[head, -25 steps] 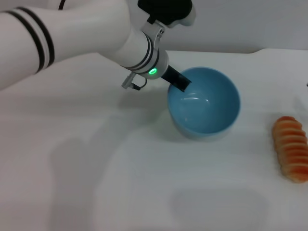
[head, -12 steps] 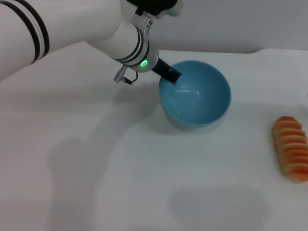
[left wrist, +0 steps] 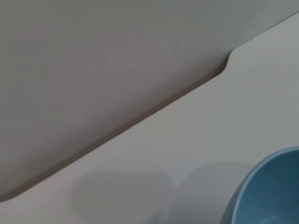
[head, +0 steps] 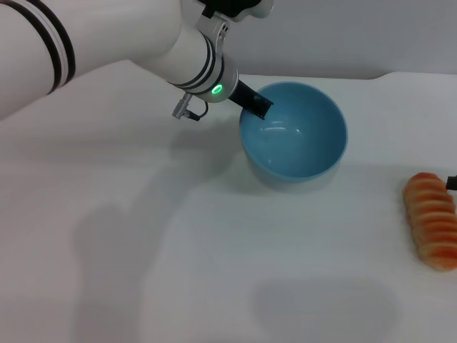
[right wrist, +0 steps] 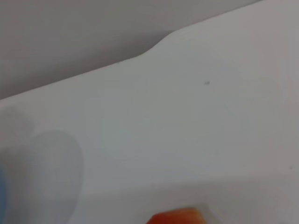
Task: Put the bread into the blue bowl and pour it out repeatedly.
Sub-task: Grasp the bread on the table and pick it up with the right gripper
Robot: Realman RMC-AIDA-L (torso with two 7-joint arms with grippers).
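Note:
The light-blue bowl (head: 294, 136) stands empty at the middle of the white table, far side. My left gripper (head: 255, 106) reaches in from the upper left and is shut on the bowl's left rim, one dark finger inside the wall. The rim of the bowl (left wrist: 264, 186) also shows in the left wrist view. The striped orange-brown bread (head: 432, 220) lies on the table at the right edge, apart from the bowl. A dark tip of my right gripper (head: 452, 182) just enters at the right edge beside the bread. An end of the bread (right wrist: 180, 217) shows in the right wrist view.
The white table (head: 214, 250) spreads wide in front of the bowl. Its far edge with a stepped notch (head: 389, 73) runs behind the bowl against a grey wall.
My left gripper has carried the bowl back and to the left, then slightly right again. A dark tip of the right gripper has appeared at the right edge. The bread has not moved.

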